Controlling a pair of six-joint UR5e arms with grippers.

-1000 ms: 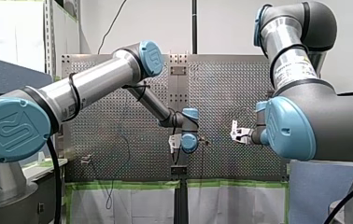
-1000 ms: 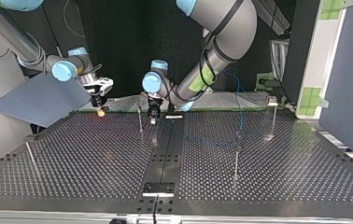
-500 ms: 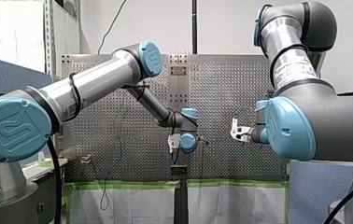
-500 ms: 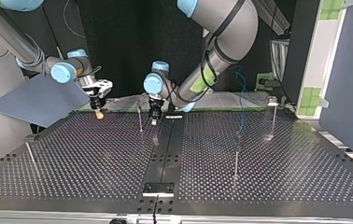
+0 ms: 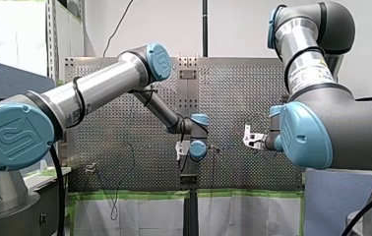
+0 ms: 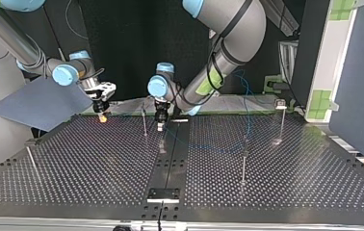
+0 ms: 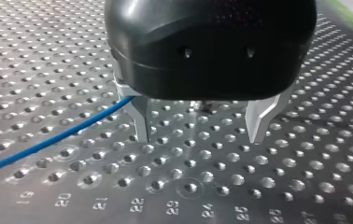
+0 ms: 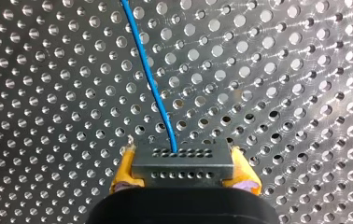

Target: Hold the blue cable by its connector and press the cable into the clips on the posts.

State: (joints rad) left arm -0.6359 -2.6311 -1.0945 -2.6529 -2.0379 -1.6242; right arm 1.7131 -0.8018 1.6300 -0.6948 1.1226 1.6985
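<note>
Quick status from us, nearest stuff first. In the top view, the post (image 6: 243, 166) lower right of centre has the blue cable running to its top, and the one (image 6: 32, 163) at far lower left looks bare, with no cable on it that we can see.

Further back, the blue cable (image 7: 48, 140) runs low over the table (image 6: 291, 183). The left wrist view shows it coming up to the outer side of one metal finger (image 7: 139, 116), not between the two. Our left gripper (image 7: 199, 137) is spread wide and holding nothing. Over the last second it slid a touch down-frame and right in the top view, and it's now just beside the thin post (image 6: 144, 122) left of centre.

Farthest back, at the upper left of the top view, our right gripper (image 8: 182, 156) hardly budged. Its yellow pads (image 8: 124, 170) are clamped on the grey connector (image 8: 182, 164), with the cable coming straight out of it.

We read that as lining up for a later press, so probably the cable's already clipped at the post lower right of centre.

Hard to call:
- The clips are too small to make out in the top view.
- The cable nearly vanishes against the perforations mid-table.
- In the front view the big arms cover most of the work.
- We can't tell whether the cable actually touches that finger.
</note>
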